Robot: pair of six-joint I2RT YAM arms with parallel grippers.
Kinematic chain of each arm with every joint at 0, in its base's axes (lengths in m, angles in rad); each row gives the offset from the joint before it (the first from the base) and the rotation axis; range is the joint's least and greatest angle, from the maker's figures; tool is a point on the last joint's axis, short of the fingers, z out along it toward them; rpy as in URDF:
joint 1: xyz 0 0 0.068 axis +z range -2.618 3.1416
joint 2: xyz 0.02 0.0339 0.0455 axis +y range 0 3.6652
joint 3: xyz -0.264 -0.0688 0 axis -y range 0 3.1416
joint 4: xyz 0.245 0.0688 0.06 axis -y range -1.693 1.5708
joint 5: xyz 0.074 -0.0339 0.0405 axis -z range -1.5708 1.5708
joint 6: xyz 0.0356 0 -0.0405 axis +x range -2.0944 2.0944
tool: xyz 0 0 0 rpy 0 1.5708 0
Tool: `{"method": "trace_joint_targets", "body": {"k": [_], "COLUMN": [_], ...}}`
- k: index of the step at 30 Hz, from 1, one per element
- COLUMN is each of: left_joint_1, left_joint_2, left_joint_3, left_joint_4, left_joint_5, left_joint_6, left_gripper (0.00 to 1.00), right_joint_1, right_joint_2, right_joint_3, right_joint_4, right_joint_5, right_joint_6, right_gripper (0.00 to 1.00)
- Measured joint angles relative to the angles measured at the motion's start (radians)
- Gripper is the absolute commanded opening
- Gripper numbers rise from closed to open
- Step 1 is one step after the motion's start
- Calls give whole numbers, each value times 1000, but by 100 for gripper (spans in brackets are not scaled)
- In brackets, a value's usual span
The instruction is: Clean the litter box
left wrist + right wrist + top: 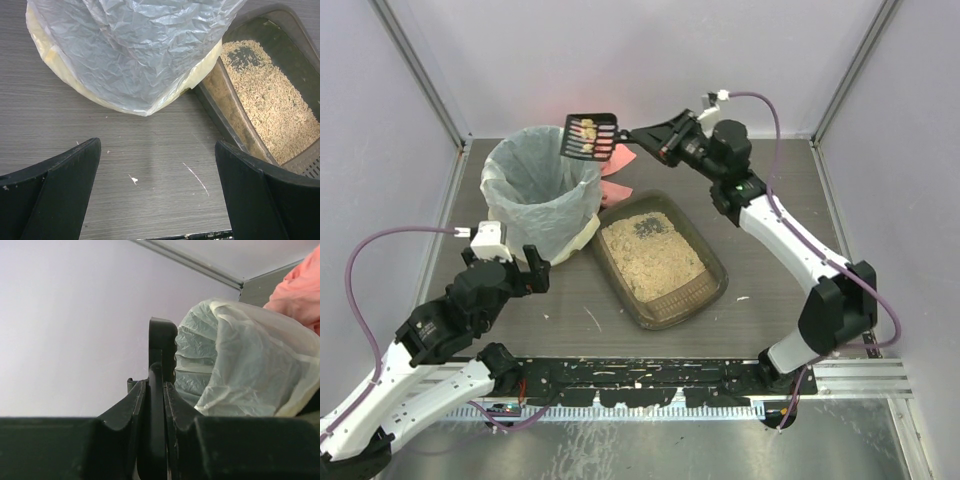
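The dark smoky-brown litter box (712, 268) with tan litter lies mid-table; its left wall also shows in the left wrist view (227, 125). My right gripper (642, 135) is shut on the handle of a small black slotted scoop (590, 136), edge-on in the right wrist view (159, 347). The scoop carries pale clumps and hangs over the rim of the round bin lined with a white bag (535, 190). My left gripper (532, 268) is open and empty, high over the table just in front of the bin (125, 55).
A pink cloth (618, 172) lies behind the litter box beside the bin and shows in the right wrist view (300, 287). Small white crumbs (132, 178) dot the table. Enclosure walls and metal posts stand at the back and sides.
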Motion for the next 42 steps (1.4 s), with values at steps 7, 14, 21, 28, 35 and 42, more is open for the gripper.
{"method": "trace_joint_targets", "body": {"k": [7, 14, 21, 28, 35, 42], "left_joint_1": [0, 0, 0, 0, 0, 0], "left_joint_2": [-25, -31, -29, -32, -27, -23], "left_joint_3": [0, 0, 0, -4, -8, -17], "left_joint_4": [-24, -37, -37, -38, -37, -37], "left_joint_5": [0, 0, 0, -3, -3, -3], "left_joint_6": [-16, -23, -23, -26, -26, -26], "left_gripper": [98, 98, 98, 98, 98, 98], "right_joint_1": [103, 173, 264, 370, 439, 459], "right_joint_2": [169, 286, 302, 302, 276, 75], "right_joint_3": [222, 404, 483, 506, 478, 256], "right_joint_4": [-93, -166, -228, -291, -314, -203], "right_joint_5": [47, 42, 34, 101, 174, 273], "right_joint_6": [-235, -565, -951, -1292, -1445, -1386], "right_gripper": [1, 1, 1, 1, 1, 0]}}
